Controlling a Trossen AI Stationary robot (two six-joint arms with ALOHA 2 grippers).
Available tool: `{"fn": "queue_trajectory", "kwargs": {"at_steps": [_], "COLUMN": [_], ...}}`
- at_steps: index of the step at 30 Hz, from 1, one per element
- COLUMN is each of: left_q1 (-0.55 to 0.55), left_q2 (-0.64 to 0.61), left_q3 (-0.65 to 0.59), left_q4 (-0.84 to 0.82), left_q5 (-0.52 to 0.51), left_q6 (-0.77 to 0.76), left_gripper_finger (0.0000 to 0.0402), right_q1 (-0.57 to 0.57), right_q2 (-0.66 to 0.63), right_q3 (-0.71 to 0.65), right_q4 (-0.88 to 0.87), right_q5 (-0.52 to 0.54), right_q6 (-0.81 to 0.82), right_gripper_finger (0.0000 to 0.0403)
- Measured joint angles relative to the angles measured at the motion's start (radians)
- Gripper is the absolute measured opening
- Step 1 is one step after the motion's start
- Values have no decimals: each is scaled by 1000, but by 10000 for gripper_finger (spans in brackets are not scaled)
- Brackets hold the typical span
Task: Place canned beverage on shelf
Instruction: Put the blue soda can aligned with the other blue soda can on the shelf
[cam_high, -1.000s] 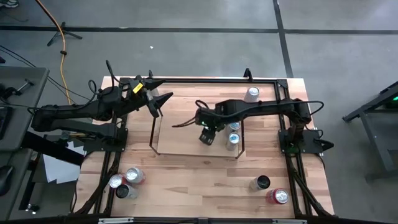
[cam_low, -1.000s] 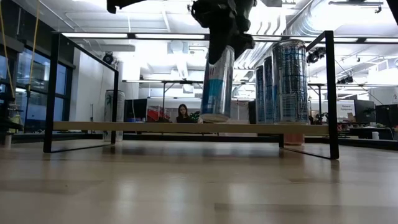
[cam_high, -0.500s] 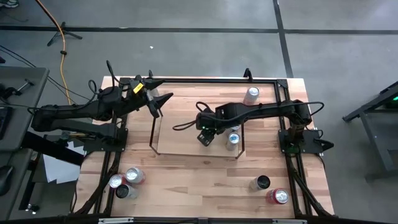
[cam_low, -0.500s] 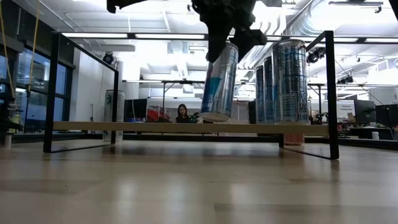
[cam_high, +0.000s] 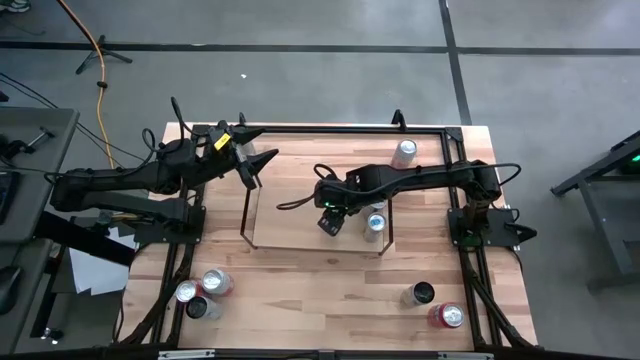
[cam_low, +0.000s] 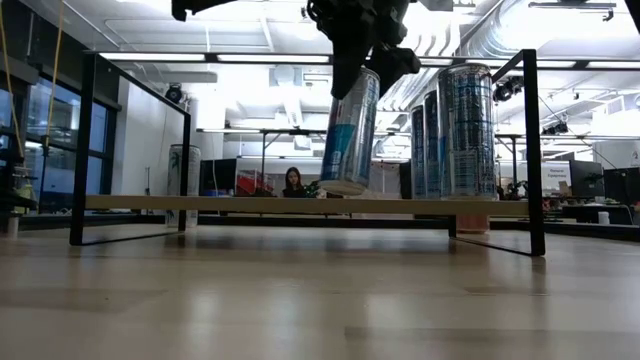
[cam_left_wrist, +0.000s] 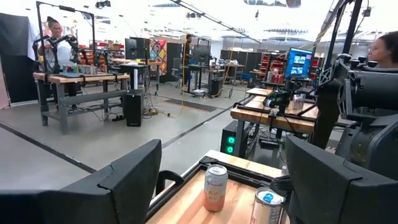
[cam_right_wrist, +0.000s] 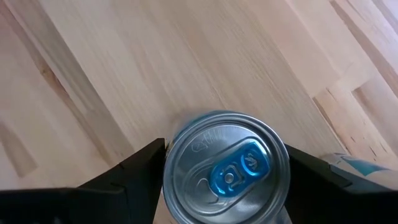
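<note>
A tall silver-and-blue can stands tilted over the shelf, a light-wood board with black wire frames at both ends. My right gripper reaches down on the can's top and is shut on it. Two like cans stand upright at the shelf's right end. My left gripper waits open and level above the table's far left, beyond the shelf's left end, touching nothing. My right gripper pinches the can just below its top rim, one finger on each side. The fingers come from above, pointing steeply down. The can tilts, top toward the table's right, its base at the board; whether it touches I cannot tell.
A can stands by the table's far edge, also in the left wrist view. Three cans cluster near left, two more near right. The shelf's left half is bare board. A person sits in the room behind.
My right gripper has rolled a little while staying over the same spot. The can was already tilted: its top has leaned a little further toward the table's right, while its base has stayed at the board.
</note>
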Motion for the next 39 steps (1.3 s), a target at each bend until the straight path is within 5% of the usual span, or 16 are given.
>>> {"fn": "queue_trajectory", "kwargs": {"at_steps": [22,33,39], "left_q1": [0,0,0], "left_q2": [0,0,0], "left_q3": [0,0,0], "left_q4": [0,0,-1], "left_q5": [1,1,1], "left_q6": [-13,-11,-10], "left_gripper_finger": [299,299,299], "right_q1": [-2,-2,-14], "right_q2": [-1,-3,-25], "right_q3": [0,1,1], "right_q4": [-18,-15,-29], "right_q5": [14,15,12], "right_q6": [-106,-108,-273], "right_gripper_finger": [263,325,339]}}
